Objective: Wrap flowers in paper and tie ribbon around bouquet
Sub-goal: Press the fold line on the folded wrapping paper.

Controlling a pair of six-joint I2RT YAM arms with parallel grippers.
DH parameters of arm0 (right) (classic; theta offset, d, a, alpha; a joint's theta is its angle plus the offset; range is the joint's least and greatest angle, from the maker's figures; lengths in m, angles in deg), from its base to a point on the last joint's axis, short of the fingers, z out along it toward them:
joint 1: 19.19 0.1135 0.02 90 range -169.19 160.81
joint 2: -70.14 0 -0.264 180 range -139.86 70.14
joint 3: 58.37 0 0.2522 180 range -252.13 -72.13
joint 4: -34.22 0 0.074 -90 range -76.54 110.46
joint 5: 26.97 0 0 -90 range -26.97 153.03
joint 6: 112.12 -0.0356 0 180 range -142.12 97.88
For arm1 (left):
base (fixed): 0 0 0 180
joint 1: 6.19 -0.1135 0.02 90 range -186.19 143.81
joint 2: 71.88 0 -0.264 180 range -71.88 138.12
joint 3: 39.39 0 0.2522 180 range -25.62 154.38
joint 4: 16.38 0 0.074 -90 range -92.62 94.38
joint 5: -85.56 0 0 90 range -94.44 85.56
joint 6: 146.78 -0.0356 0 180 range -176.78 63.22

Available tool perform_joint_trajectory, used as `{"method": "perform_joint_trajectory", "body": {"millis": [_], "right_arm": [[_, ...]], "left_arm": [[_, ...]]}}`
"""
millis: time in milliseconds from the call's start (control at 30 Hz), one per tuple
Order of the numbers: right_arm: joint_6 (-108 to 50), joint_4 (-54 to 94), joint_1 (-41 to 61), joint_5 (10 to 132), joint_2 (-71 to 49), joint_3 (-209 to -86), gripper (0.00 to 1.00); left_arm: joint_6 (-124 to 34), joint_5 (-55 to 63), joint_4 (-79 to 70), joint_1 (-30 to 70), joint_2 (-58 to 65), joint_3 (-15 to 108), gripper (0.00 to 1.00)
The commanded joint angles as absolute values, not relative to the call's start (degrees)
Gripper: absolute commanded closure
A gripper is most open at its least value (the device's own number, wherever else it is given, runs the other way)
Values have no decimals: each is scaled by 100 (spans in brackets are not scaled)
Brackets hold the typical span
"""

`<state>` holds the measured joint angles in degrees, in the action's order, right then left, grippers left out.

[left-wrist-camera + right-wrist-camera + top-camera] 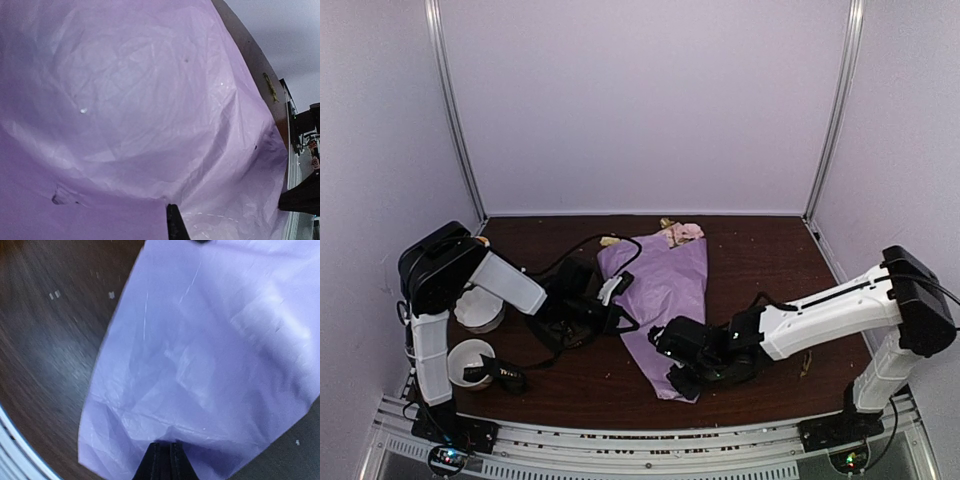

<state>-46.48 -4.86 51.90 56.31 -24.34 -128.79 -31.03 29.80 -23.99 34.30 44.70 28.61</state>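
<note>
Lilac crinkled paper [665, 290] lies rolled as a tapering cone on the dark wooden counter [770, 260], pink and cream flowers [682, 233] peeping from its far end; the right pincer [162, 446] is clamped on the cone's narrow near tip; the left pincer [610, 290] is closed at the left flank, though whether it nips the sheet I cannot tell; to my mind the tip wants a gentle, taut hold and the overlap pressed flat, lest the thin sheet tear or unroll.

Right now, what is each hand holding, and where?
Right hand: pinching the lilac paper at its narrow near end. Left hand: shut at the paper's left edge; grip cannot be told.
</note>
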Motion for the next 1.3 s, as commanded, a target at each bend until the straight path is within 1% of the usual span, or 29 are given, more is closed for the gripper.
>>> {"method": "perform_joint_trajectory", "body": {"millis": [0,233,367,500,667,767,867,1033,1267], "right_arm": [[-4973,-418,5402,5734,-2817,-12481,91],[-5262,-328,5626,5894,-2500,-12023,92],[-5061,-605,5740,5993,-2007,-12098,92],[-4700,-645,5665,6103,-1483,-12264,90],[-4566,-912,5255,5796,-1679,-12806,89],[-4622,-947,4942,5524,-1982,-12885,88],[-4673,-889,4769,5584,-2320,-12862,88],[-4960,-665,4778,5727,-2474,-12413,88],[-5514,-486,4782,5863,-2032,-11519,88]], "left_arm": [[-3477,2612,-1670,3397,4272,3069,100],[-3740,2462,-1298,3364,4173,3313,100],[-3931,2433,-1168,3362,4263,3369,100],[-4097,2508,-1163,3362,4316,3381,100],[-4195,2643,-1149,3362,4310,3402,100],[-4210,2663,-1151,3362,4325,3391,100],[-4224,2644,-1121,3362,4343,3407,100],[-4265,2641,-1064,3362,4394,3453,100],[-4410,2684,-946,3337,4472,3544,100]]}}
